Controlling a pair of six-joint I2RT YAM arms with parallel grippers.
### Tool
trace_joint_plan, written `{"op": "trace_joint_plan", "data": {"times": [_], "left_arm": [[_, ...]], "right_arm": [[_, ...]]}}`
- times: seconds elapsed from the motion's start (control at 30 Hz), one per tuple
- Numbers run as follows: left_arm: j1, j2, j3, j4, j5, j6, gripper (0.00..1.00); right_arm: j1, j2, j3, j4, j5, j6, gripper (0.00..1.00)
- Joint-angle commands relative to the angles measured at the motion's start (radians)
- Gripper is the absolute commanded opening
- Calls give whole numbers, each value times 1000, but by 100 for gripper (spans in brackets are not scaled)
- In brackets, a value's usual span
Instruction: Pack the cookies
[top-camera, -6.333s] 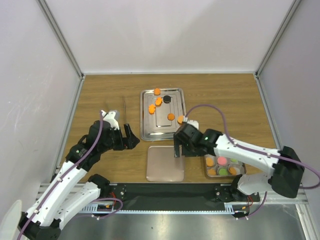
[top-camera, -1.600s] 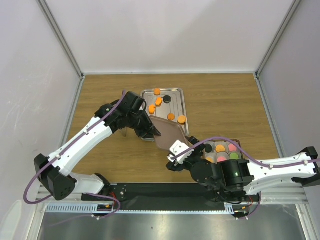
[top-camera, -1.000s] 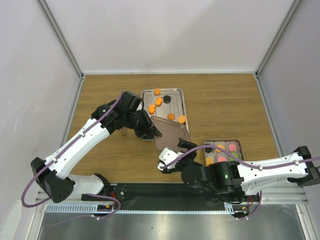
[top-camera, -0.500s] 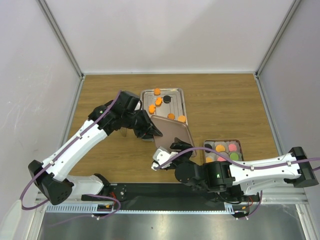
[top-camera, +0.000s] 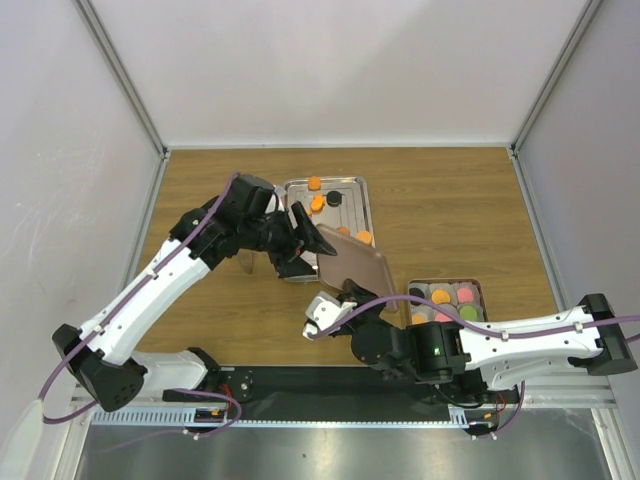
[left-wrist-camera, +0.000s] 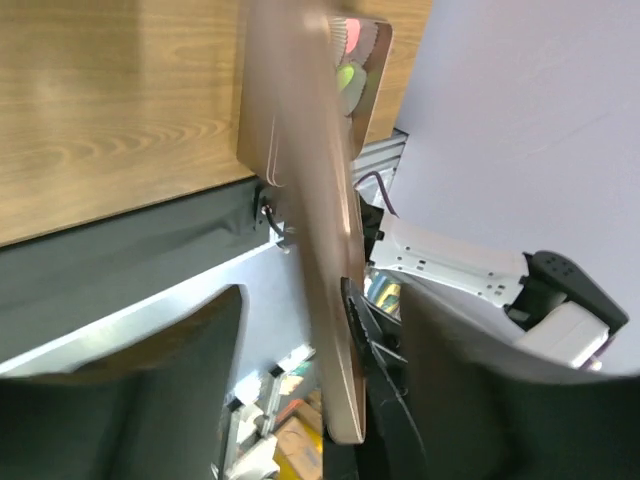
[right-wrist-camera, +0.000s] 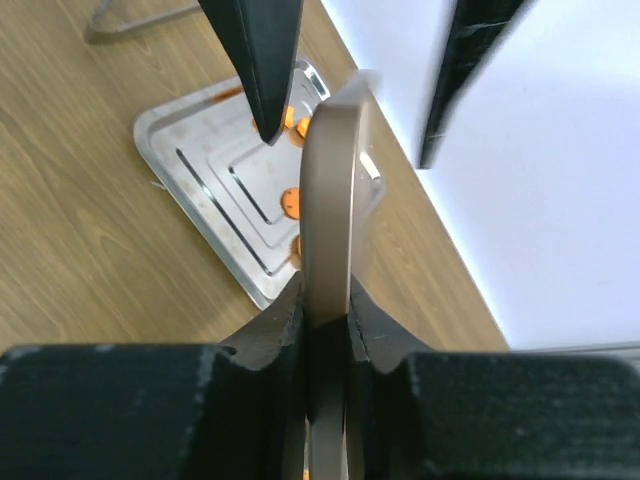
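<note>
Right pincer (right-wrist-camera: 322, 300) closed on lid (top-camera: 352, 262); left pincer (top-camera: 312, 232) open astride lid. I judge lid handover; next, I set it squarely on box (top-camera: 484, 300) of cookies (top-camera: 441, 296), right of lid.

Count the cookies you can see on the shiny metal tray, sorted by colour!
Orange round cookies: 5
Black round cookie: 1
Total in sight on the shiny metal tray: 6. The left tool may hide more.

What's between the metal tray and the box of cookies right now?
The brown lid, tilted and pinched by the right gripper, sits between the tray and the box; the top view shows it.
</note>
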Motion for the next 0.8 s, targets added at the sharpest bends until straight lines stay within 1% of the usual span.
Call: {"op": "trace_joint_plan", "data": {"times": [0.0,0.03,0.1,0.17,0.23,0.27,0.3,0.33,0.37,0.4,0.43,0.47,0.5,0.53,0.57,0.6,0.63,0.67,0.7,0.73,0.77], "left_arm": [[14,-45,58,52,1,32,73],[17,-46,61,64,-12,47,78],[32,-60,68,96,-27,65,83],[70,-74,70,129,-35,120,86],[108,-112,50,222,-27,192,88],[156,-126,18,266,-4,219,89],[185,-147,-1,352,16,240,88],[211,-181,-25,403,34,268,88],[252,-204,-69,440,49,278,88],[270,-222,-93,505,56,286,89],[282,-262,-119,541,65,292,88],[296,-282,-181,573,71,292,89],[296,-301,-214,610,68,291,89],[296,-327,-252,697,68,294,89],[296,-362,-330,740,66,289,89],[296,-377,-367,780,89,276,89],[296,-385,-402,822,105,276,89],[290,-387,-457,913,129,280,89],[282,-381,-476,916,152,288,90],[277,-375,-490,960,172,294,90],[256,-353,-514,1001,184,302,90]], "right_arm": [[0,-27,43,28,44,-9,13],[0,-30,51,27,44,-3,11],[-8,-30,62,10,49,31,8],[-25,-30,88,-39,52,81,4],[-40,-44,126,-94,10,182,2],[-62,-53,137,-133,-23,213,3],[-80,-68,154,-157,-48,245,2],[-103,-71,174,-192,-81,341,2],[-135,-76,227,-269,-156,386,2],[-196,-77,252,-304,-190,443,0],[-235,-82,272,-329,-227,518,0],[-269,-85,313,-382,-316,563,0],[-342,-88,329,-400,-358,597,0],[-380,-100,344,-417,-400,630,0],[-419,-108,362,-433,-518,693,0],[-513,-117,370,-438,-580,719,0],[-557,-126,373,-443,-640,752,0],[-613,-146,375,-446,-766,804,0],[-661,-156,369,-441,-834,833,0],[-762,-168,366,-438,-900,859,0],[-807,-185,359,-426,-1015,908,0]]}}
